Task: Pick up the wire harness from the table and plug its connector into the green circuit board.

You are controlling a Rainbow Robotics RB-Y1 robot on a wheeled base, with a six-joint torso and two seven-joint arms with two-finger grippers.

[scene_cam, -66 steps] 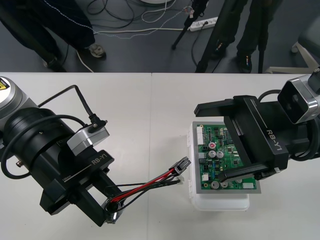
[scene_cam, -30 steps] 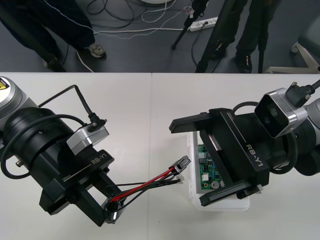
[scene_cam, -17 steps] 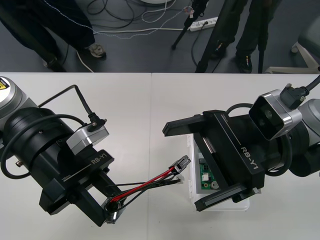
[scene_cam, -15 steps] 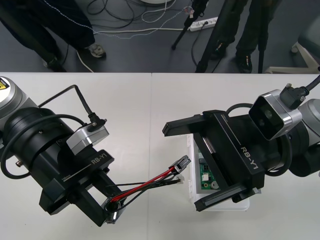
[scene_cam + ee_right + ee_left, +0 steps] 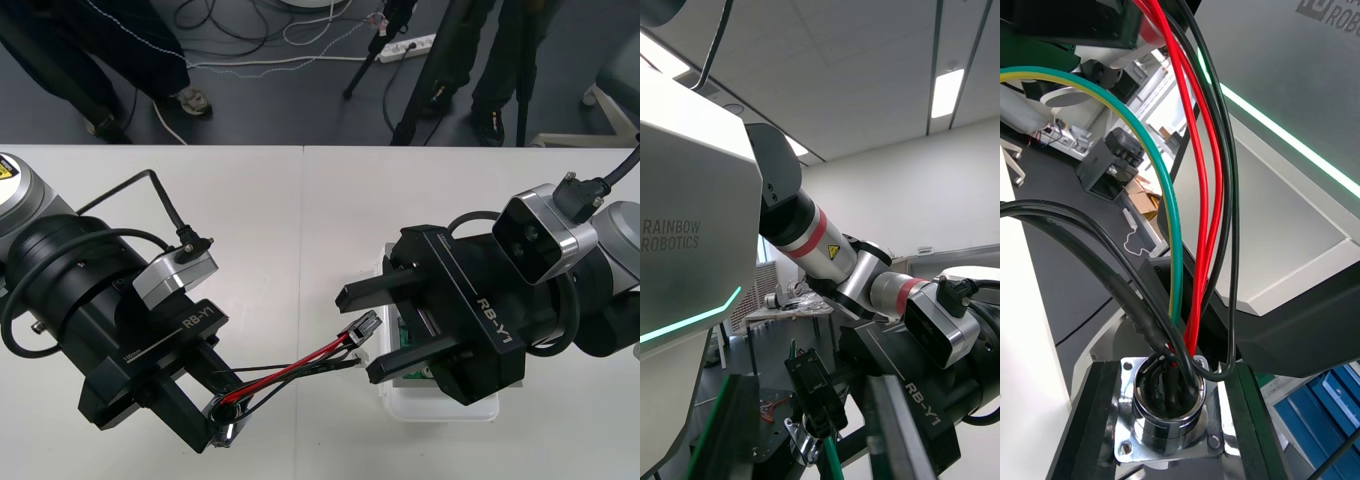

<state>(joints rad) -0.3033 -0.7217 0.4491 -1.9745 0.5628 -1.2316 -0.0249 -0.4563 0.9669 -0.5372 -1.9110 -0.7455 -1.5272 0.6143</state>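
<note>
Right gripper (image 5: 356, 334) still over the board, fingers drawn closer about the plug

Item 1, right gripper: since half a second ago it has stayed over the board, and its two black fingers (image 5: 362, 293) have narrowed. They now stand one on each side of the plug (image 5: 363, 328), spread with a gap on both sides. The right wrist view shows the same, with the plug standing free midway between the two fingers (image 5: 891, 427). No contact with the plug is visible.

Item 2, left gripper (image 5: 224, 418): unmoved at the near-left of the table (image 5: 300, 220), pressed onto the socket (image 5: 1161, 420). The left wrist view shows the metal flange clamped between its fingers (image 5: 1082, 420), with the wires rising out of the round socket body.

Item 3, harness: held off the table at the socket end. Its wires (image 5: 290, 372), red, black and green, run from the left gripper up and to the right, ending in the black plug. The plug sits just left of the board's edge and is not in the board.

Item 4, circuit board (image 5: 403, 343): mostly covered by the right gripper's body, with a sliver of green showing between the fingers. Its white base (image 5: 440, 410) shows below the gripper, on the table.
</note>
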